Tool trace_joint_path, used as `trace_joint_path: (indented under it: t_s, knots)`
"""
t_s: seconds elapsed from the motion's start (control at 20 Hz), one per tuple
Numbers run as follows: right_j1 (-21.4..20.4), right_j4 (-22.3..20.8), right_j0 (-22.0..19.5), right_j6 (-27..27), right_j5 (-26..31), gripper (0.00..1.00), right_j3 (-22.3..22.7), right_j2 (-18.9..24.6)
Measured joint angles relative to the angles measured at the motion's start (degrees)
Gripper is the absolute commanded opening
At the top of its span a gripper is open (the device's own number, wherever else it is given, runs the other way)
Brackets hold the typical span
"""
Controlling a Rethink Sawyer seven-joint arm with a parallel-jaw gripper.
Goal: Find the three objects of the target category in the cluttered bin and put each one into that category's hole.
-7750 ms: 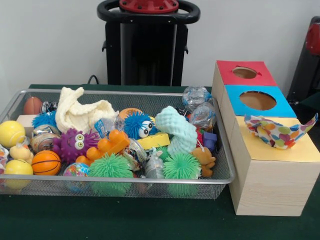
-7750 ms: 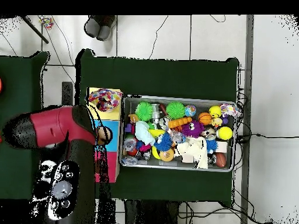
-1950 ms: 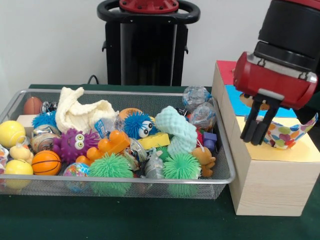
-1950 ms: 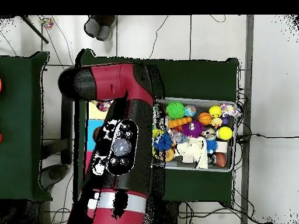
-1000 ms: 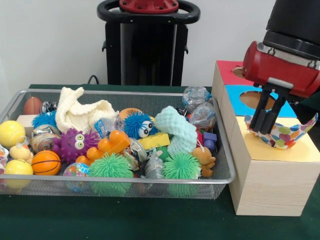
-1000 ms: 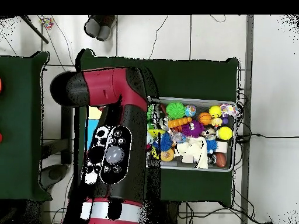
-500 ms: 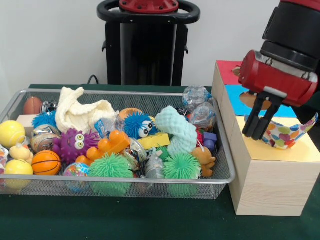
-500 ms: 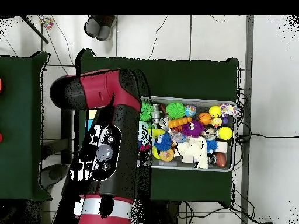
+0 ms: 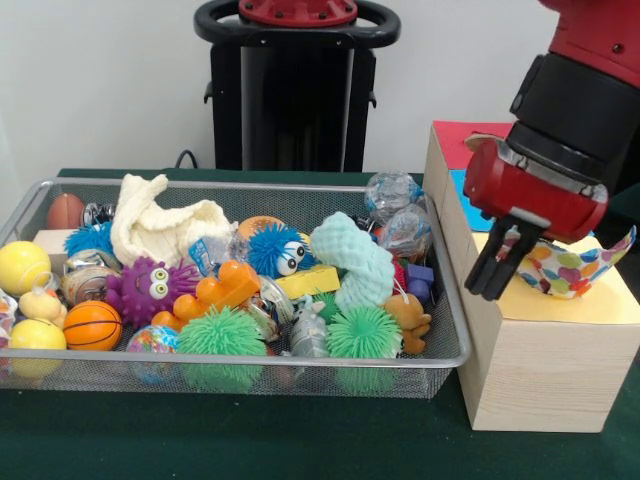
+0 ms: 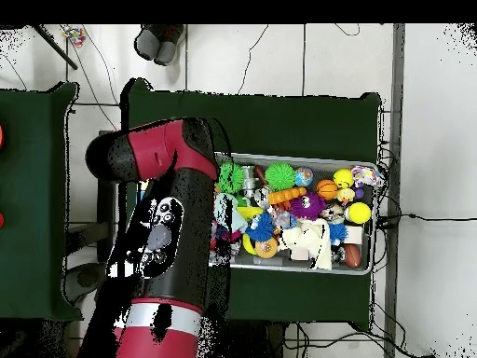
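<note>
The green bench (image 9: 250,450) carries a wire bin (image 9: 240,360) filling the left and centre of the front frame, and a wooden box (image 9: 540,360) at the right with red, blue and yellow tops. The red arm (image 10: 158,242) covers the box in the overhead frame. The tool (image 9: 490,272) hangs at centre right over the box's left edge, its fingers pressed together and holding nothing. The target category is not stated, so the three wanted toys cannot be singled out in the heap. I judge the step to be pushing the patterned paper dish into the yellow hole: keep the fingers closed. The yellow hole is hidden under a patterned paper dish (image 9: 565,268).
</note>
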Motion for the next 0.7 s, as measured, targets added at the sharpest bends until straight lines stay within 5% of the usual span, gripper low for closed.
trace_joint_path:
  t_s: [0.7]
  knots:
    - [1.01, -4.5, 4.29, 0.0, -0.43, 0.0, -0.01, -3.79]
